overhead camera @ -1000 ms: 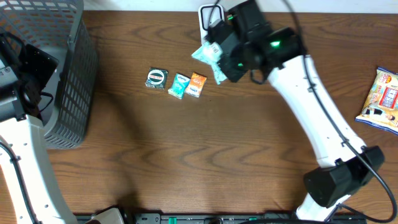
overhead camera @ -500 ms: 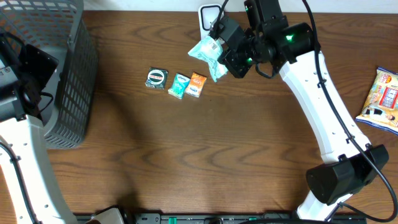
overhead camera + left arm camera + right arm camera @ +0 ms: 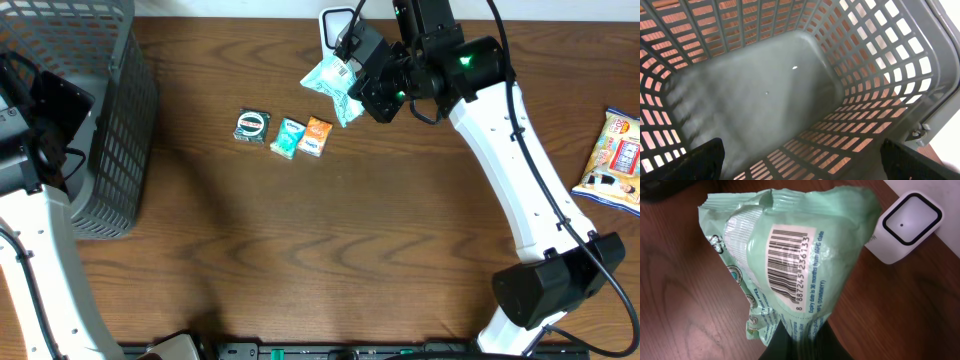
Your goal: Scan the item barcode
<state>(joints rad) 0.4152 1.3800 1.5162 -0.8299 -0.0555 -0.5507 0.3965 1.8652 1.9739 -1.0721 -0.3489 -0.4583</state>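
A pale green wipes packet point(image 3: 333, 87) hangs in the air near the table's back edge, with my right gripper point(image 3: 362, 88) shut on its lower end. In the right wrist view the packet point(image 3: 785, 255) fills the frame, its white barcode label point(image 3: 790, 262) facing the camera, and my right gripper point(image 3: 802, 340) pinches its seam. A white barcode scanner point(image 3: 905, 227) stands on the table just beyond the packet, also seen as the scanner point(image 3: 332, 24) from overhead. My left gripper point(image 3: 802, 162) hangs open above the inside of a grey basket point(image 3: 765, 95).
Three small packets point(image 3: 283, 132) lie in a row on the wooden table left of the held packet. A snack bag point(image 3: 615, 160) lies at the right edge. The grey basket point(image 3: 95, 110) stands at the far left.
The right arm moved the green packet only slightly, then came to a stop over the last half second. The left arm has not moved.
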